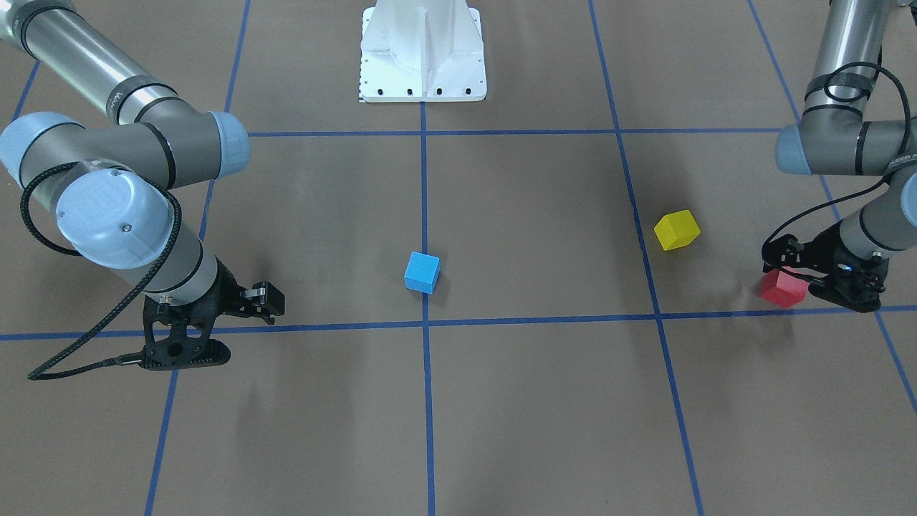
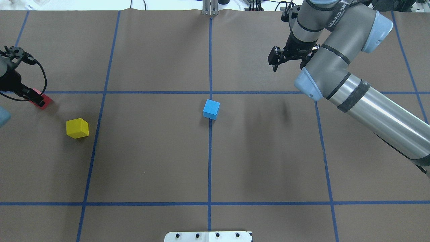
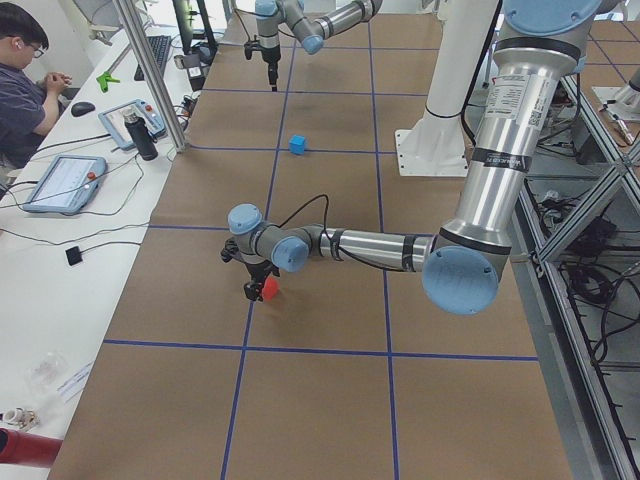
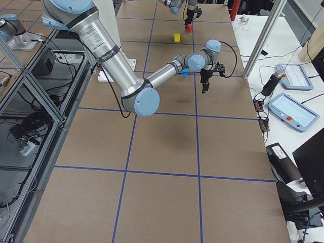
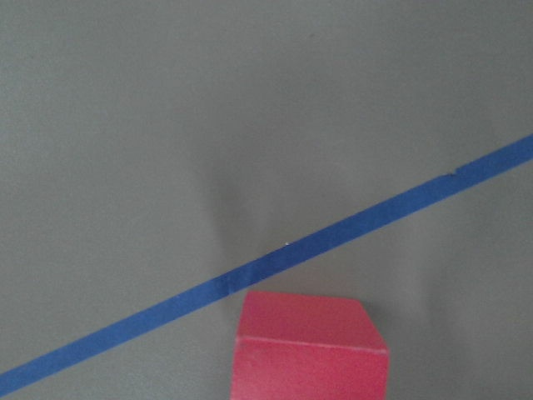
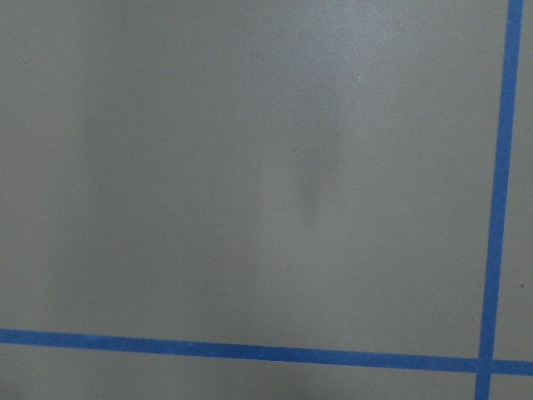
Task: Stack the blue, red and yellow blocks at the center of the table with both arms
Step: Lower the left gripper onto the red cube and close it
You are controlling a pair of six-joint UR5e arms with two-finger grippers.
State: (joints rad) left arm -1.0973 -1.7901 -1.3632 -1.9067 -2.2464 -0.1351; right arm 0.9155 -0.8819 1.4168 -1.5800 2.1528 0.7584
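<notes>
Three cubes are out, none with a long axis: the blue block [image 2: 211, 109] sits flat on the table [image 2: 151, 161], over a tape line [image 2: 210, 161] and turned slightly off it. The yellow block [image 2: 77, 128] lies well apart from it toward the robot's left, also twisted, and the red block [image 1: 784, 288] is farther that way. The left gripper [image 2: 37, 98] is down at the red block, though I cannot tell whether it is clamped. The right gripper [image 2: 275, 64] hangs empty to the blue block's right, its opening unclear.
</notes>
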